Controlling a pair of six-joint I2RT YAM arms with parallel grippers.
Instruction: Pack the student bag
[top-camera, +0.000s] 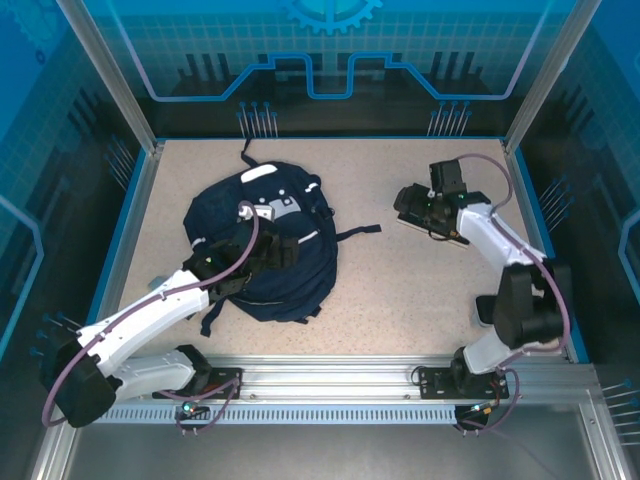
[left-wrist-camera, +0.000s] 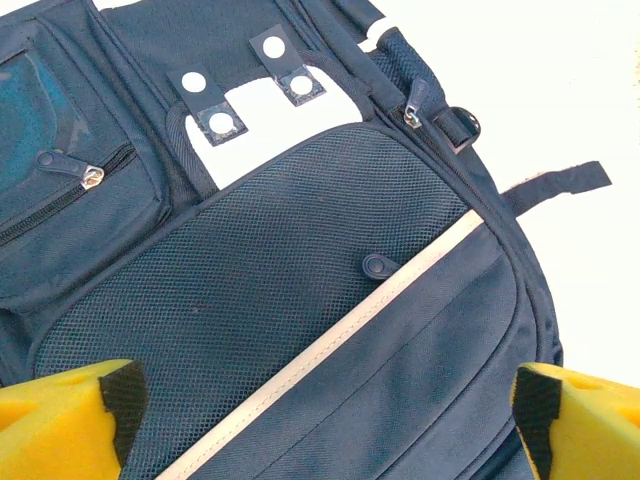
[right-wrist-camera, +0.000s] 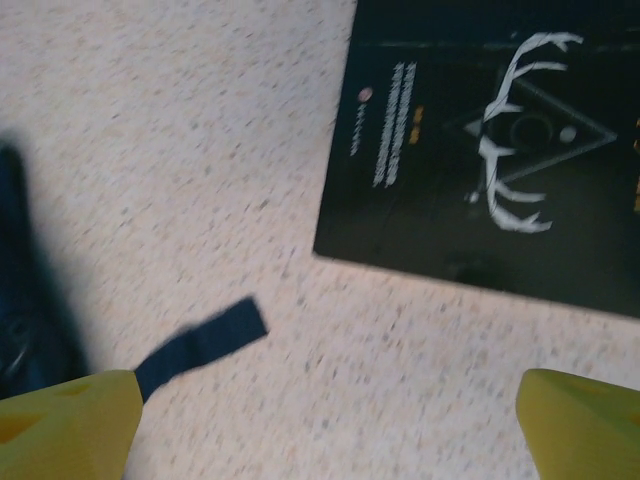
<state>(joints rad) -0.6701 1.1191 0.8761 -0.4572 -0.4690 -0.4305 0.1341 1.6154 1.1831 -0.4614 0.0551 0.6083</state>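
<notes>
Lying front-up at the left-centre of the bench (top-camera: 400, 290), the student bag (top-camera: 290, 270) appears zipped shut. The left arm (top-camera: 150, 310) reaches over its mesh pocket, left jaws spread wide and empty. The right arm (top-camera: 495, 235) hovers above a black antler-print book (right-wrist-camera: 480, 150) toward the far right edge, right jaws released. Advise opening the main compartment fully before lifting the book by its edge.

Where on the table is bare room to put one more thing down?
Bare: the table between bag and book, down to the near rail; one strap end pokes in. Crowded: the left side, under bag and left arm.
</notes>
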